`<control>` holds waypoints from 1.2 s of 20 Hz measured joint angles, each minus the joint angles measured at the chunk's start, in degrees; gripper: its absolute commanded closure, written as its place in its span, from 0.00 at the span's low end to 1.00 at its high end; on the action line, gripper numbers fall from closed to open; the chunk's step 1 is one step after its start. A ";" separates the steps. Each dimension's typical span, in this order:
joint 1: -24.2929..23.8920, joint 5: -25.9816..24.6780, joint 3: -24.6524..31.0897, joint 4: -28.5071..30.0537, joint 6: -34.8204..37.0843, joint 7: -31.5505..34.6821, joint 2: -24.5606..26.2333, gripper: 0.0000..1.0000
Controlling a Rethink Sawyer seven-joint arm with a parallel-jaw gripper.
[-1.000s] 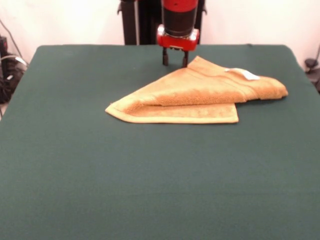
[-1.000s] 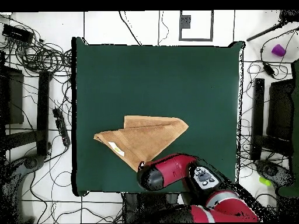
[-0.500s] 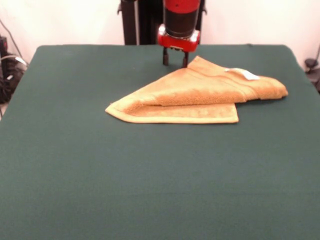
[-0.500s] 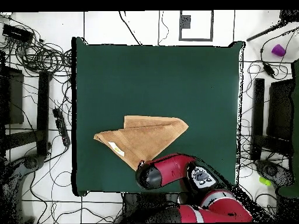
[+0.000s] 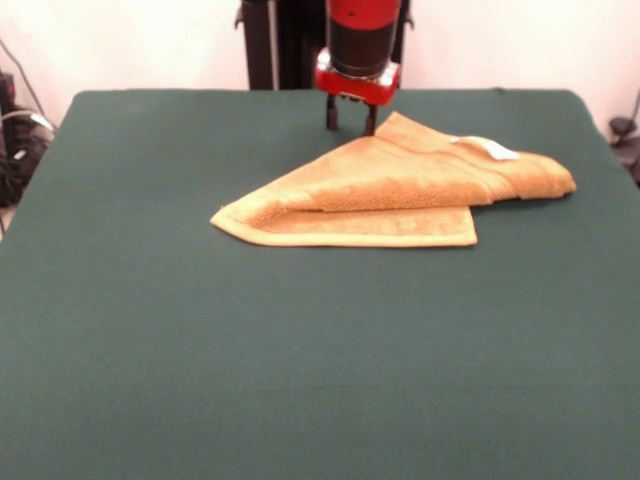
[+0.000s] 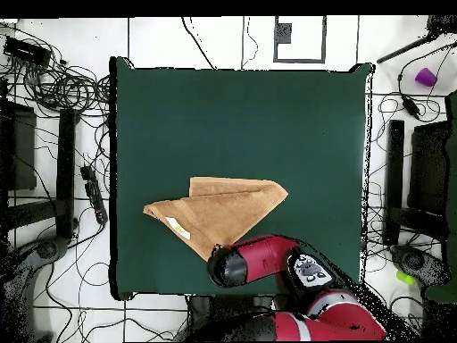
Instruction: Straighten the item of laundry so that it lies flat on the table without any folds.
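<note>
The mustard-yellow towel (image 5: 400,190) lies folded over itself into a rough triangle on the far half of the dark green table (image 5: 300,350). A small white tag (image 5: 490,148) shows near its right end. In the overhead view the towel (image 6: 223,207) lies below the table's middle. My gripper (image 5: 349,118) hangs just left of the towel's far corner, fingers apart and empty, tips close to the cloth. In the overhead view the red arm (image 6: 259,266) covers the gripper.
The robot's pedestal (image 5: 275,45) stands behind the table's far edge. Cables and equipment (image 6: 54,107) lie on the floor around the table in the overhead view.
The gripper has hardly moved and the arm has shifted a little. The towel has not moved.
</note>
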 measured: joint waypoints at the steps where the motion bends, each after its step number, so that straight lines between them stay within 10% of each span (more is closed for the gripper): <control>1: 0.55 0.43 -0.39 -0.25 0.29 0.00 0.08 0.00; 20: 9.44 9.24 -6.49 -5.45 8.31 -0.01 1.95 0.00; 21: 9.48 9.87 -6.49 -5.65 8.63 -0.01 2.10 1.00; 24: 10.26 12.83 -6.45 -6.62 9.47 0.01 2.95 1.00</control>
